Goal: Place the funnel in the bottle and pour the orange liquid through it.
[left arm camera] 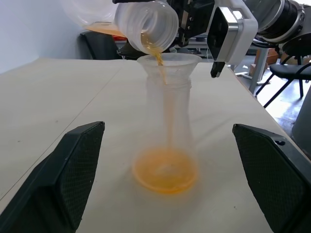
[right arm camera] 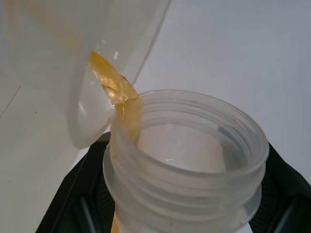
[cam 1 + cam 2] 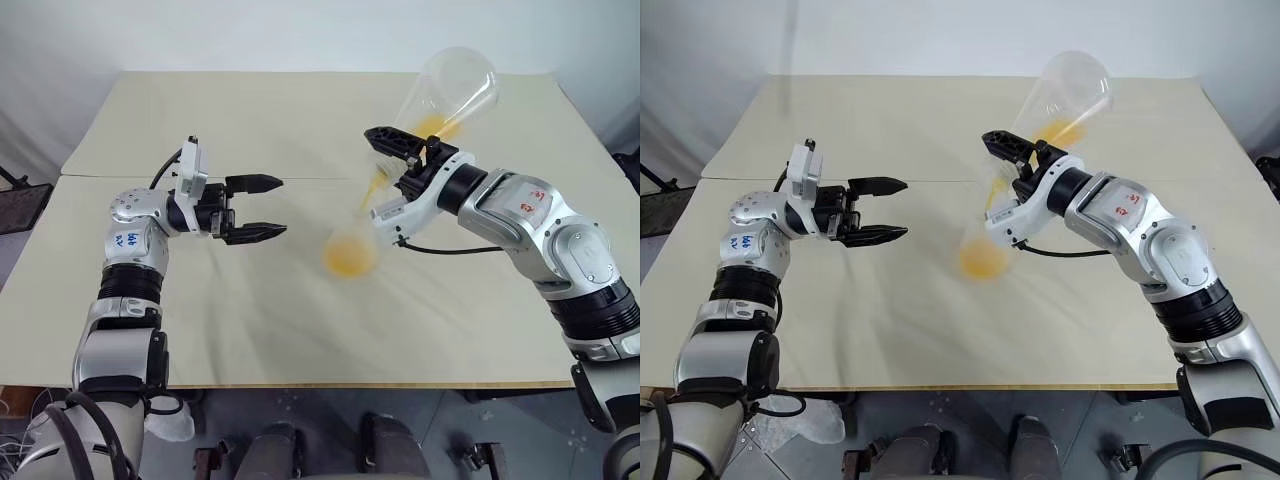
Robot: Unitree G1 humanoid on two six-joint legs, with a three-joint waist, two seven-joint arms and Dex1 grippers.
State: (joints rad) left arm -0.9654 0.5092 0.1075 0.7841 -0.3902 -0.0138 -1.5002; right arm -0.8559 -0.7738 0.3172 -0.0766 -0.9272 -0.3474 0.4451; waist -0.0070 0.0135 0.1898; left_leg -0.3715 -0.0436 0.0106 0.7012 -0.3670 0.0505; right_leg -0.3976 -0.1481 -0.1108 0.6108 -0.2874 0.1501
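My right gripper [image 3: 396, 158] is shut on the neck of a clear conical flask [image 3: 452, 88], which is tipped mouth-down over the table. Orange liquid [image 1: 156, 52] runs in a thin stream from its threaded mouth [image 2: 189, 160] into the clear funnel [image 1: 168, 64]. The funnel sits in the neck of the bottle [image 1: 167, 131], which stands upright on the table. A shallow orange pool [image 3: 347, 260] lies in the bottle's base, and some orange liquid stays in the tipped flask [image 3: 1060, 130]. My left gripper [image 3: 282, 206] is open, level with the bottle and to its left, apart from it.
The beige table [image 3: 250, 320] has a seam running across its middle and its front edge close to me. Behind the table's far side, chairs and dark furniture [image 1: 291, 63] show in the left wrist view.
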